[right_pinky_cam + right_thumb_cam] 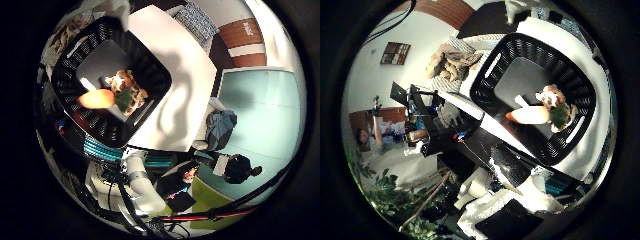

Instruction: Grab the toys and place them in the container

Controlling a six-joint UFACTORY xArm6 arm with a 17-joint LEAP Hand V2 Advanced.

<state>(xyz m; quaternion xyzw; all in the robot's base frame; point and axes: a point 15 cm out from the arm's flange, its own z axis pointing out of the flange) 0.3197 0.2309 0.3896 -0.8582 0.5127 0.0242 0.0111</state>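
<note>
A black mesh basket stands on a white table, well below my palm. Inside it lies a brown and white plush toy. An orange toy carrot with green leaves shows over the basket's floor, beside the plush toy. I cannot tell whether the carrot rests on the floor or is in the air. Only white tips of my hand show at the edge of the views, above the basket. The fingers are not curled and hold nothing.
The basket sits near one table edge, with bare white tabletop beyond it. A grey bag lies on the teal floor past the table. A cluttered dark desk and green plants stand on the other side. My white arm rises beside the table.
</note>
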